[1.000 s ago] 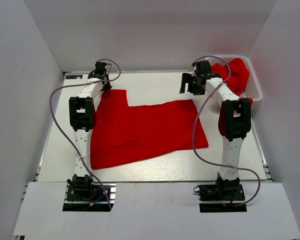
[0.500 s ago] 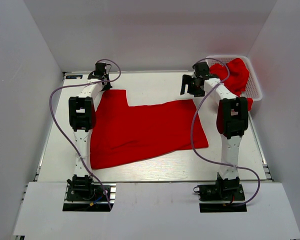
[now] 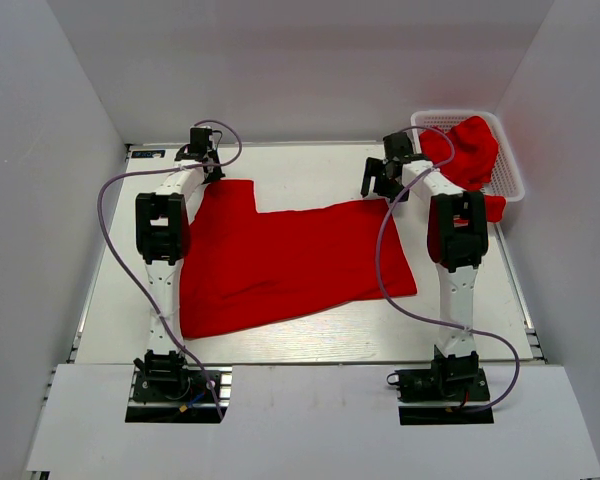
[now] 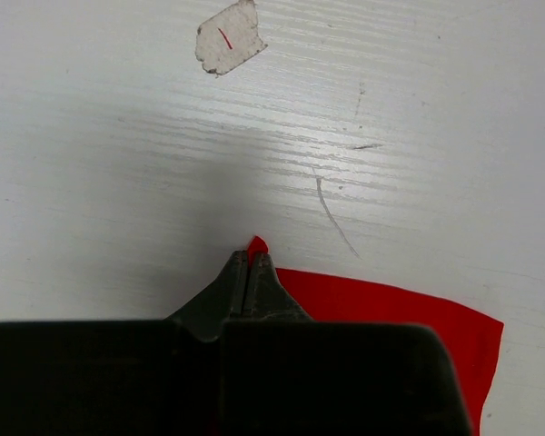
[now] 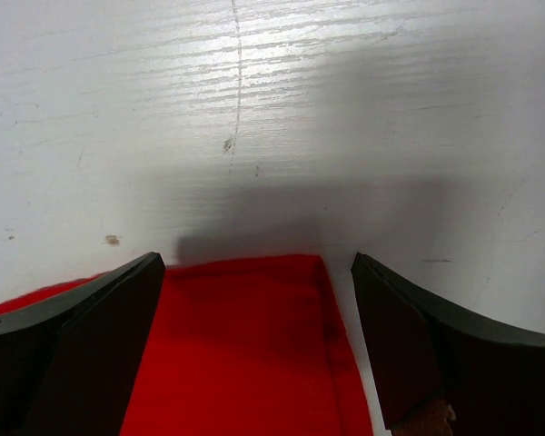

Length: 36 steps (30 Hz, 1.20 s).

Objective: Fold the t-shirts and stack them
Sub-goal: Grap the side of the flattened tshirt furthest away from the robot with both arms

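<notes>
A red t-shirt point(image 3: 290, 255) lies spread on the white table point(image 3: 310, 170). My left gripper point(image 3: 209, 170) is at its far left corner, shut on that corner; a tip of red cloth point(image 4: 257, 243) pokes past the closed jaws in the left wrist view. My right gripper point(image 3: 380, 180) is open over the shirt's far right corner point(image 5: 254, 345), one finger on each side of it, low above the table. More red t-shirts point(image 3: 468, 150) are heaped in the basket at the far right.
A white mesh basket point(image 3: 508, 170) stands at the far right corner, beside the right arm. White walls enclose the table on three sides. A scrap of tape point(image 4: 227, 38) is stuck to the table beyond the left gripper.
My right gripper has moved lower, onto the shirt's far right corner. The left gripper and the shirt have stayed put.
</notes>
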### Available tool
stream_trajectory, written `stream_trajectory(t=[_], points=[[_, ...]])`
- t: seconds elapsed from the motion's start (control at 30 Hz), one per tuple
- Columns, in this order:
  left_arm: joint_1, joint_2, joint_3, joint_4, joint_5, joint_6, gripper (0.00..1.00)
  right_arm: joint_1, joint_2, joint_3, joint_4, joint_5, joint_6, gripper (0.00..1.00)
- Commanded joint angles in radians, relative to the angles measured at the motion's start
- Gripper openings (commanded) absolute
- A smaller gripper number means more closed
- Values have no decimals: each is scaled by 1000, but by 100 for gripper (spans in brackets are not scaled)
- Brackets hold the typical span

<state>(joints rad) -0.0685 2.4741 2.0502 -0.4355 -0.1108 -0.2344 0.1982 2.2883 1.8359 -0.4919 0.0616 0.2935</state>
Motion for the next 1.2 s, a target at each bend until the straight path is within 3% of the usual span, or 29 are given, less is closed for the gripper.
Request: stream_trajectory(t=[0.0, 0.2, 0.4, 0.5, 0.53, 0.6, 0.63, 0.8, 1.03, 1.17], points=[[-7, -23, -45, -88, 53, -9, 0, 3, 20, -13, 12, 38, 33, 90], [-7, -46, -88, -77, 53, -19, 0, 44, -24, -81, 21, 159, 30, 90], [-7, -66, -134, -58, 43, -28, 0, 87, -3, -67, -33, 282, 29, 83], [-7, -66, -134, -58, 34, -28, 0, 92, 17, -46, -66, 306, 56, 70], [-7, -66, -134, -58, 34, -28, 0, 95, 17, -44, -71, 314, 73, 57], [-7, -66, -134, -58, 34, -28, 0, 96, 14, -49, -71, 314, 81, 44], [-7, -66, -134, -58, 34, -28, 0, 96, 5, -56, -70, 316, 88, 27], [-7, -86, -125, -46, 63, -19, 0, 96, -19, -78, -31, 314, 79, 1], [-7, -168, -125, -14, 102, -19, 0, 93, -93, -93, 82, 317, -10, 0], [-7, -285, -244, 29, 102, -19, 0, 92, -189, -196, 232, 281, -77, 0]])
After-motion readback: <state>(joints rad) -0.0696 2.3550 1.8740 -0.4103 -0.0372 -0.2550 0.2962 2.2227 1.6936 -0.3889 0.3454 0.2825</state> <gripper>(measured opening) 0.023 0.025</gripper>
